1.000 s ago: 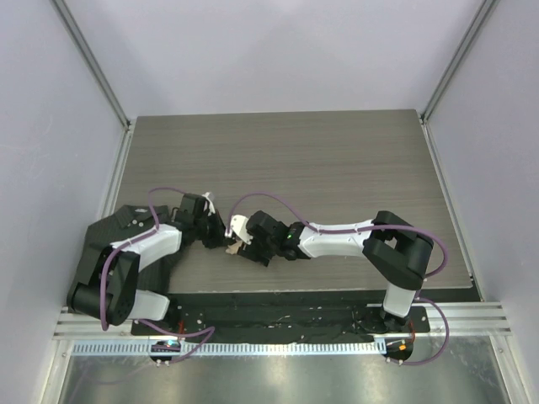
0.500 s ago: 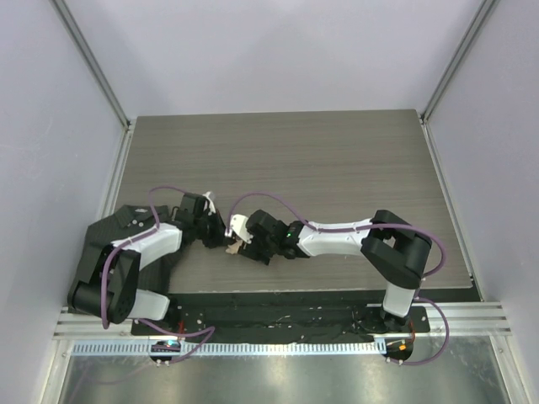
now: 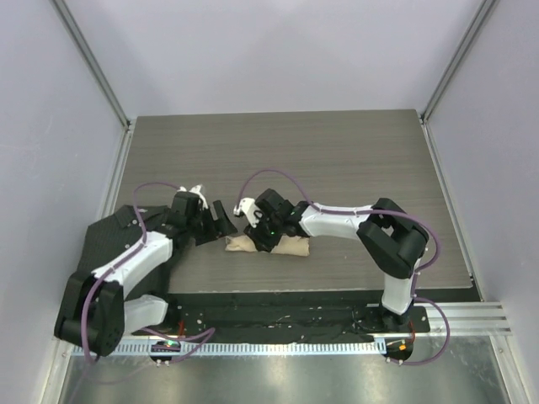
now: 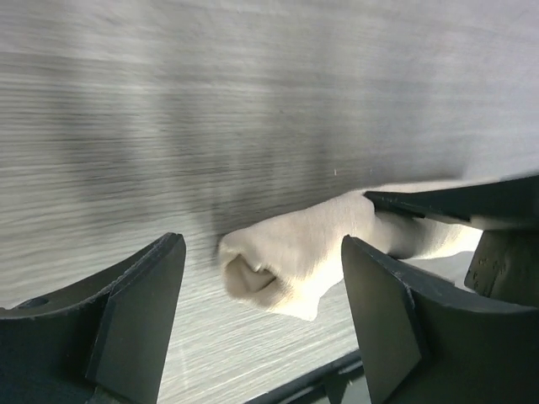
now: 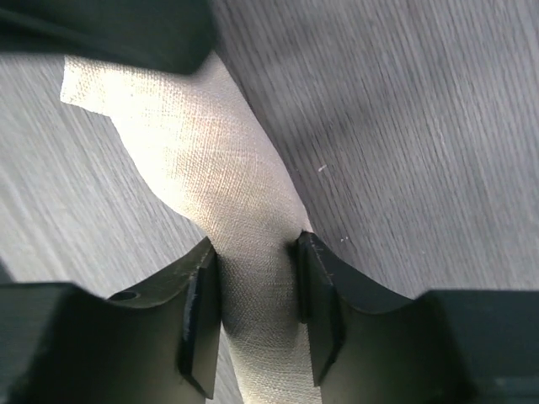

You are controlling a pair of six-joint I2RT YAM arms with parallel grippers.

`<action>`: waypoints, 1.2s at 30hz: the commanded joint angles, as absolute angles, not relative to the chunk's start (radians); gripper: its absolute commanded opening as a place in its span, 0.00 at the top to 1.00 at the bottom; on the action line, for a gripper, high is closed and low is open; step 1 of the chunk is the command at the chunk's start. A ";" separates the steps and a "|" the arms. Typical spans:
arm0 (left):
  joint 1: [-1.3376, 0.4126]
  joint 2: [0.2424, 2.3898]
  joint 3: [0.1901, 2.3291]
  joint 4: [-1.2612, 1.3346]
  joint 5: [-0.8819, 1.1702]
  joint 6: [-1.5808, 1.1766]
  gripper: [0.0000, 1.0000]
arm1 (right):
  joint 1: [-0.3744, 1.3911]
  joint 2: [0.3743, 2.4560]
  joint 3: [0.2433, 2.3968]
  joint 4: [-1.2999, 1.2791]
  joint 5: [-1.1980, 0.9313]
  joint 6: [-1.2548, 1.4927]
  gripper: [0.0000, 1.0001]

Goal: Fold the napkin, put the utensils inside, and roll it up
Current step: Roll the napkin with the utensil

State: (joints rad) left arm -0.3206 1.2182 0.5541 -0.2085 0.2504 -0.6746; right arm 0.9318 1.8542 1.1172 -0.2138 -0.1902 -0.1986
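The napkin lies on the wood table as a short beige roll, near the front edge. My right gripper reaches down over its middle. In the right wrist view the roll runs between my right gripper and both pads press into the cloth, so it is shut on it. My left gripper stands open just left of the roll. In the left wrist view the roll's open end sits between the spread fingers without touching them. The utensils are hidden.
A black strip runs along the table's near edge, just in front of the roll. A separate black object lies at the table's left side. Grey walls close in the back and both sides.
My left gripper has opened and drawn back to the left. My right gripper has closed on the roll. The napkin, earlier mostly covered between the grippers, now shows as a roll on the table.
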 commanded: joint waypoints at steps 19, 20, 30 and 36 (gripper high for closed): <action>-0.342 0.920 0.350 -0.015 0.304 -0.677 0.36 | 0.779 2.019 1.192 -0.468 -0.514 0.048 0.60; -0.342 0.942 0.353 -0.011 0.301 -0.672 0.36 | 0.779 2.016 1.189 -0.469 -0.514 0.046 0.59; -0.342 0.997 0.365 0.049 0.273 -0.661 0.37 | 0.779 2.023 1.180 -0.471 -0.523 0.044 0.60; -0.342 1.055 0.362 0.077 0.285 -0.655 0.43 | 0.779 2.029 1.186 -0.471 -0.545 0.054 0.60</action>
